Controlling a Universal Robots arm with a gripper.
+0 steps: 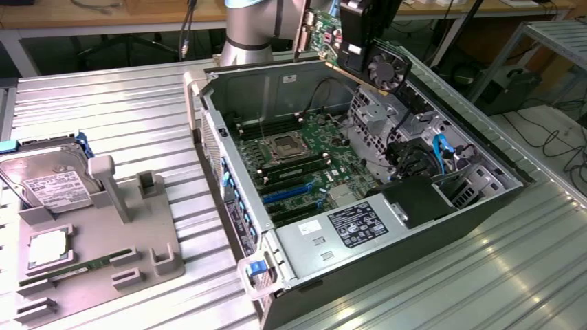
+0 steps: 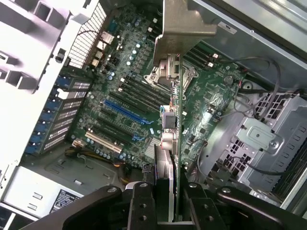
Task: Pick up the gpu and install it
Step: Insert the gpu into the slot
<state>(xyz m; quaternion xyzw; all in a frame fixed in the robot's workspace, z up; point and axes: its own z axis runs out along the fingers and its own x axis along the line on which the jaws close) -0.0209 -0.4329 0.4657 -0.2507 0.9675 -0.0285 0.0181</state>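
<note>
The gpu [image 1: 385, 69], a green card with a black fan cooler, hangs in the air above the far rim of the open computer case [image 1: 477, 199]. My gripper [image 1: 359, 42] is shut on it from above. In the wrist view the gpu [image 2: 173, 139] runs edge-on away from my gripper [image 2: 170, 213], its silver bracket [image 2: 184, 24] at the far end, with a black finger [image 2: 143, 206] on each side of the card. Below it lies the motherboard [image 2: 201, 110] with its blue expansion slot [image 2: 125, 111], and the card is well above the board.
The case lies on its side on a ribbed metal table, with drive cages and cables [image 1: 431, 155] at the exterior view's right. At the exterior view's left a grey fixture [image 1: 137, 234] holds a hard drive [image 1: 51, 182], a processor [image 1: 46, 249] and a memory stick [image 1: 69, 271].
</note>
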